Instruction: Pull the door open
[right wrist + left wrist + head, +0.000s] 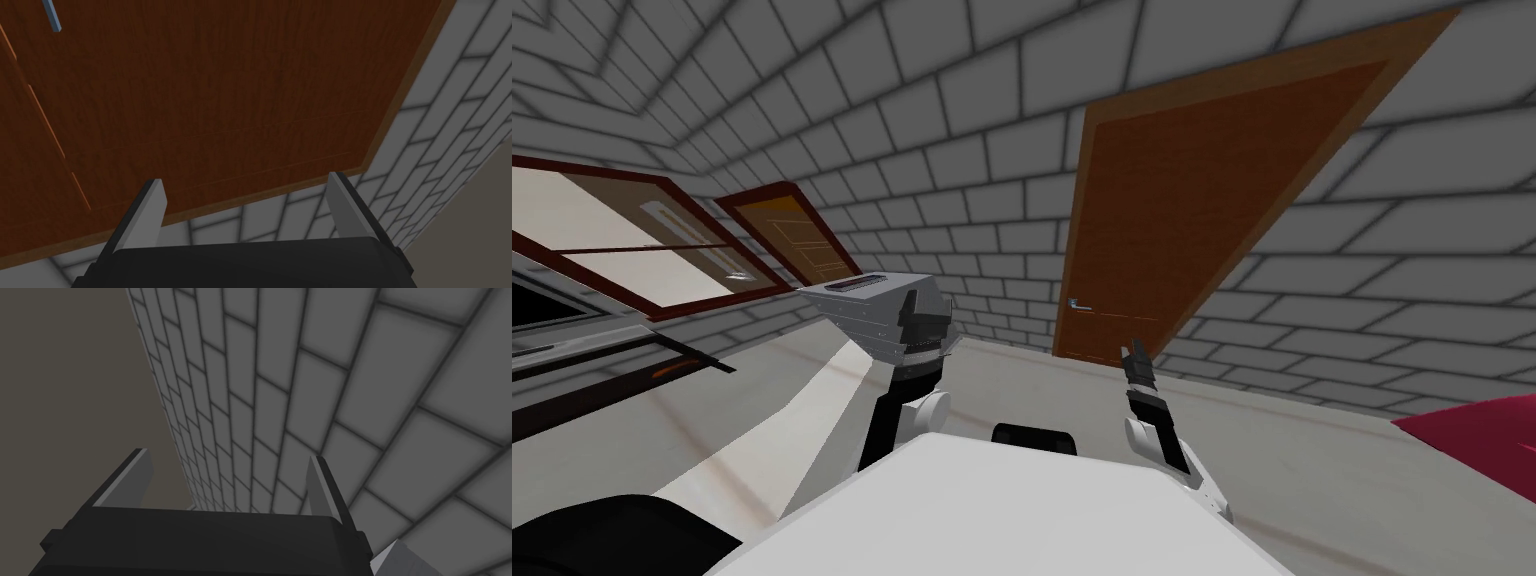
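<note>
1. Brown wood dead ahead! The door [1192, 220] sits shut in its frame in the grey brick wall [962, 150], a little to my right. Its silver handle [1082, 305] is low on the edge nearer the middle of the head view.
2. The right claw [1135, 348] is up in front of the door's lower part and apart from it. Its fingers are spread wide with nothing between them. The handle lies off to the side of those fingers, not in line with them.
3. The left claw [230, 455] is raised on the other side, facing the wall. Its fingers are parted too, and empty.
4. Step in hand, as I read it: the reach for the handle, with the pull not yet begun.
5. To do it well:
   - Carry the right claw across to the handle.
   - Turn the wrist so the lever passes between the two fingers.
   - Close only once the lever is well inside.
6. Then pull back along the door's swing, curving away from the hinge side instead of hauling straight. Keep my body out of the door's path.
7. Watch for the thin fingers closing on bare panel or slipping off the lever's tip. A grip close to the door face should hold better.
8. Writing check: no brand, label or lettering readable on door, handle or wall.
</note>
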Tool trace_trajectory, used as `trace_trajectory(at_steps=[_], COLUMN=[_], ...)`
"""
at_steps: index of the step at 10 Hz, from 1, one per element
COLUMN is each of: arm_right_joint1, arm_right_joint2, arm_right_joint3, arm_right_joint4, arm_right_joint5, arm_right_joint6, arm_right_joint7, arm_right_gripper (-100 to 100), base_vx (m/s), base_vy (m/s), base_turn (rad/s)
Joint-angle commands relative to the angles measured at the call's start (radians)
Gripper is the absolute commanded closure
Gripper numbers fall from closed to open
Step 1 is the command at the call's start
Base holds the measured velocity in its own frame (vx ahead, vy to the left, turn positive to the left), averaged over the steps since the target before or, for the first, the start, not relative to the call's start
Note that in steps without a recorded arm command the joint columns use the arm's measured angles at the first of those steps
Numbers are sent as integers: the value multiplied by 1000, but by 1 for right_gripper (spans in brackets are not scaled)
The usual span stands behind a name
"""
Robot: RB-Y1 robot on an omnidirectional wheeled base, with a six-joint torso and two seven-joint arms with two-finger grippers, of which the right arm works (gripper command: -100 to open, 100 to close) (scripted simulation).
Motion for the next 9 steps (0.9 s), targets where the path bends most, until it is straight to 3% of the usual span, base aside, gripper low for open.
trace_trajectory(at_steps=[1,4,5,6,9], arm_right_joint1=[-14,-40,-40,-53,-66], arm_right_joint2=[-8,-18,-18,-23,-27], arm_right_joint3=[-8,-22,-22,-28,-35], arm_right_joint4=[50,125,128,167,205], arm_right_joint5=[-7,-19,-19,-24,-30], arm_right_joint6=[-7,-18,-18,-23,-28], arm_right_joint7=[-2,-4,-4,-5,-6], arm_right_gripper=[-100,-100,-100,-100,-100], base_vx=[58,68,48,55,52], base_vy=[-6,-11,-12,-21,-12], base_turn=[138,135,58,114,87])
